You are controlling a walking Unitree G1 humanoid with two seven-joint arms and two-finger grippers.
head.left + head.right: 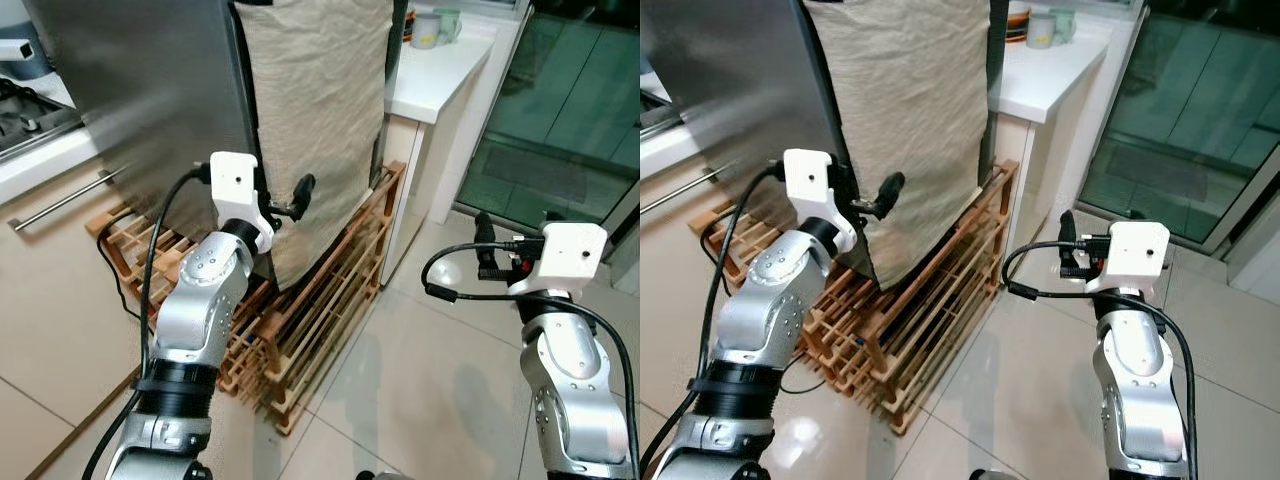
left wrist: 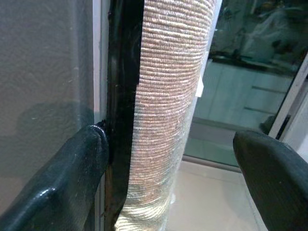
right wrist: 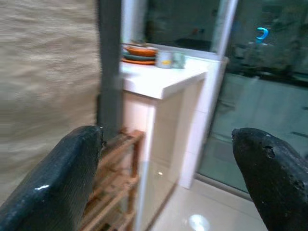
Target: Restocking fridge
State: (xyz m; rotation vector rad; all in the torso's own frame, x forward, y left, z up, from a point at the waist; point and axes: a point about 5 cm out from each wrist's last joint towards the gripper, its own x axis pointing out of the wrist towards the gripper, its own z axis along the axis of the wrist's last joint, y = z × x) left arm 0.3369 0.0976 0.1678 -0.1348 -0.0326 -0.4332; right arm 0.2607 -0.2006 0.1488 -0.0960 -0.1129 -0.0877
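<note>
While raised at fridge door (image 1: 150,90) edge, left pincer (image 1: 285,208) spread; rt pincer (image 1: 1065,245) likewise.

Light: bright, even | glare: glossy floor (image 1: 400,380) (soft reflections) | right wrist view: blurred

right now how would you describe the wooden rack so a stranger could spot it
Find the steel fridge with a beige cloth hung down its side. The rack sits on the floor tiles at its foot, beside the white counter. It is the only slatted, orange-brown wooden thing among steel, cloth and tile.
</note>
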